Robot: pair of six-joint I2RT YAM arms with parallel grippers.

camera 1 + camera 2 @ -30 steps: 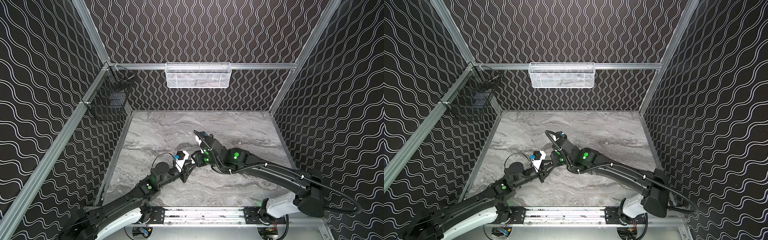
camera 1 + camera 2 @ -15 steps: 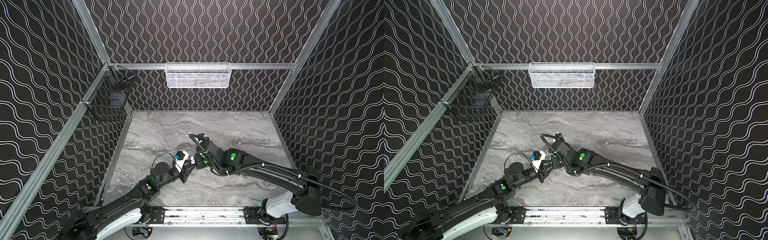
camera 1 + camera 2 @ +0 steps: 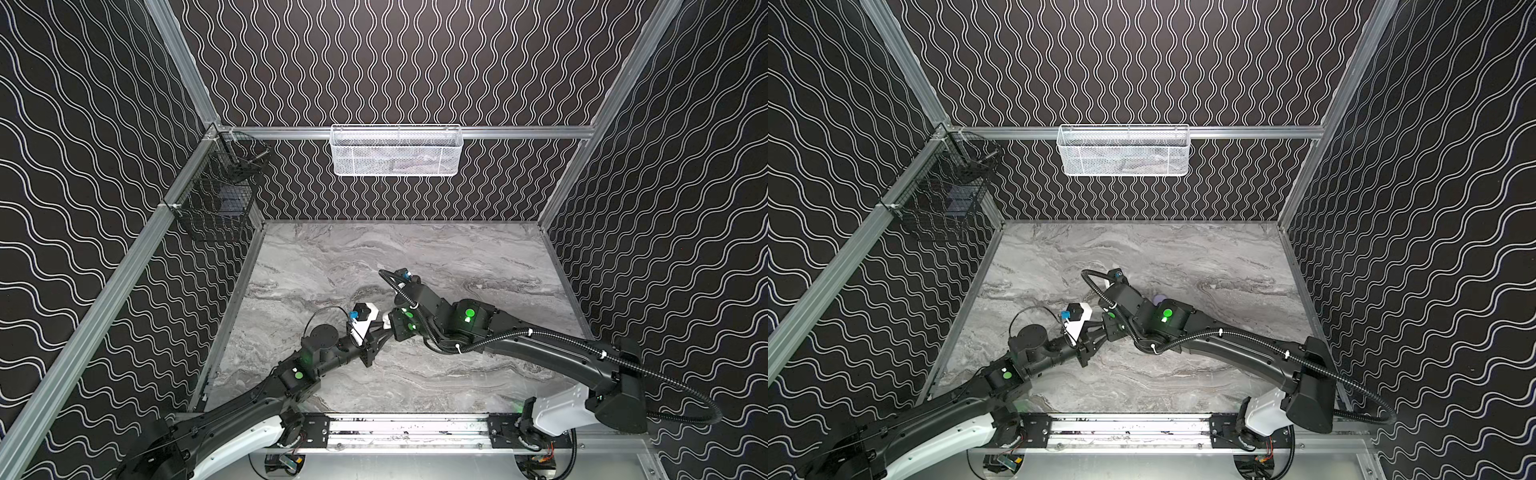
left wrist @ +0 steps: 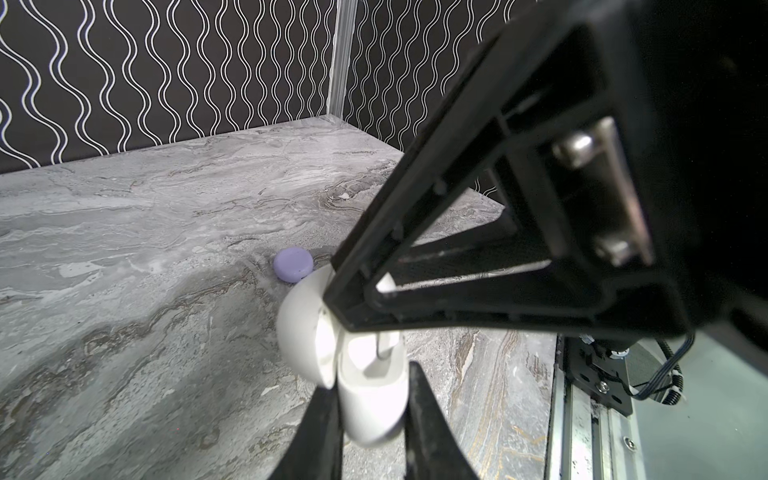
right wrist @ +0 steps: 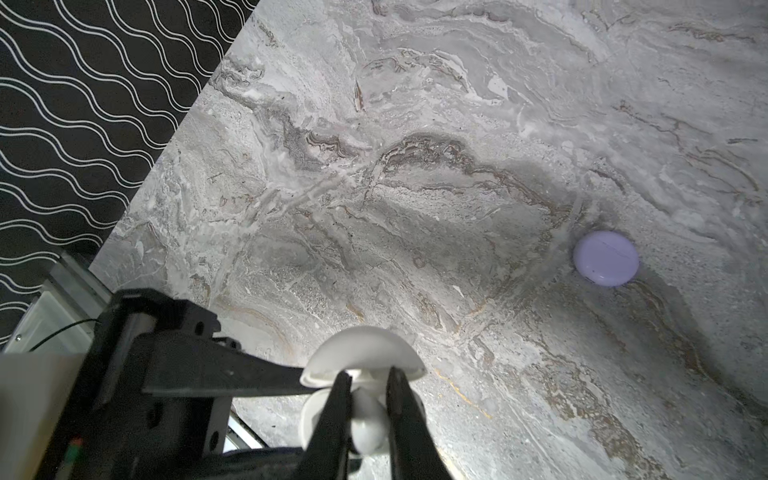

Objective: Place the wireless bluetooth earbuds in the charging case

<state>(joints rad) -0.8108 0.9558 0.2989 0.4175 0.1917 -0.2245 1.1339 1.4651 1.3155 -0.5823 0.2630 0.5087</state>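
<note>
At the near middle of the marble table (image 3: 457,257), in both top views, my left gripper (image 3: 381,330) and right gripper (image 3: 392,322) meet tip to tip, with only a scrap of white showing between them. A top view also catches the lilac case (image 3: 1160,299) peeping out beside my right arm.

From my left wrist, the grip is plain. My left jaws are clamped on the base of the white case (image 4: 372,399), which I judge is held clear of the table. Its lid (image 4: 303,328) is swung wide, and my right fingers reach into the mouth. Something small and white sits at the opening, but I cannot tell whether it is seated. The lilac case lies shut on the table just beyond.

From my right wrist comes what no other view gives. My right jaws are pinched shut on a white earbud (image 5: 368,428), poised at the open case under its lid. No loose earbud shows on the table.

I judge the step in hand to be seating this earbud. The next move calls for lining its stem with the socket, pressing gently, then parting my right jaws while my left holds the case steady.
</note>
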